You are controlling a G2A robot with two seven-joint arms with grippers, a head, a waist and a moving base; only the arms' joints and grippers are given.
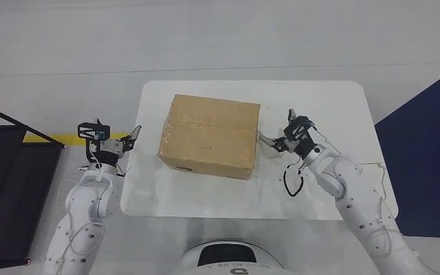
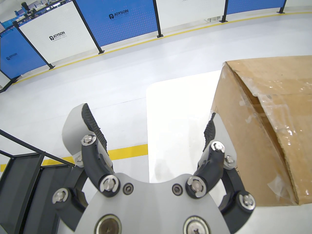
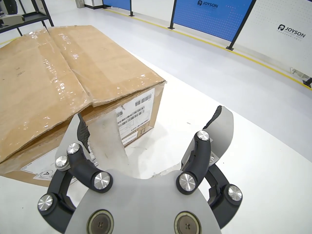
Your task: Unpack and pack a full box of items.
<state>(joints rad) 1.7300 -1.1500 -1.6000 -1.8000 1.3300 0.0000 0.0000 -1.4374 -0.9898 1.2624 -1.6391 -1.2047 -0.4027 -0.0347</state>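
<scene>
Box (image 1: 210,136) just beside right end effector (image 1: 277,128)

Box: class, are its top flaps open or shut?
Shut. Both flaps lie folded over the box, meeting at a middle seam; one edge gapes slightly.

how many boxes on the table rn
1. The cardboard box sits near the middle of the white table, top flaps folded down, with the left pincer and the right pincer open on either side. Anything inside it is hidden.
</scene>
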